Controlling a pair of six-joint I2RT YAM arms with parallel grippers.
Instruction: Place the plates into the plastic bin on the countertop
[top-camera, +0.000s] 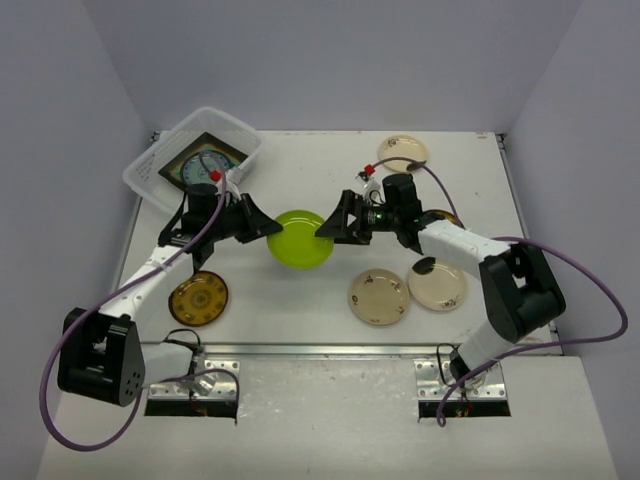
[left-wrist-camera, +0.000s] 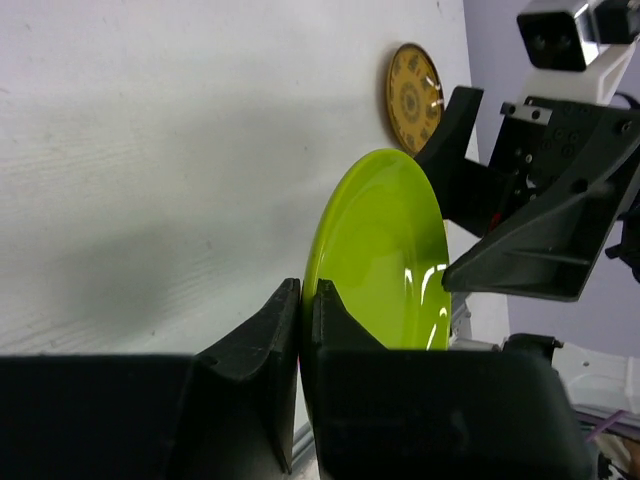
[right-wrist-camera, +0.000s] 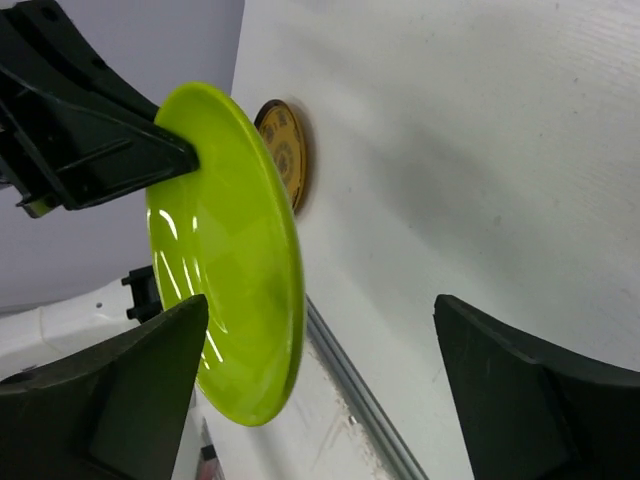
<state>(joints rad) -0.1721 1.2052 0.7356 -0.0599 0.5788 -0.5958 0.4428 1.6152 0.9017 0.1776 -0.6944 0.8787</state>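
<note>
Countertop: flat, white. Perforated translucent plastic bin, behind left gripper, holds 1 dark-rimmed square plate. Glossy round lime plate: rim pinched between closed left fingers. Right gripper gapes wide, grasping nothing, at the opposite edge.

lime green plate: glossy, smooth (bright highlights) | countertop: matt white | plastic bin: translucent plastic | rail: bare metal
</note>
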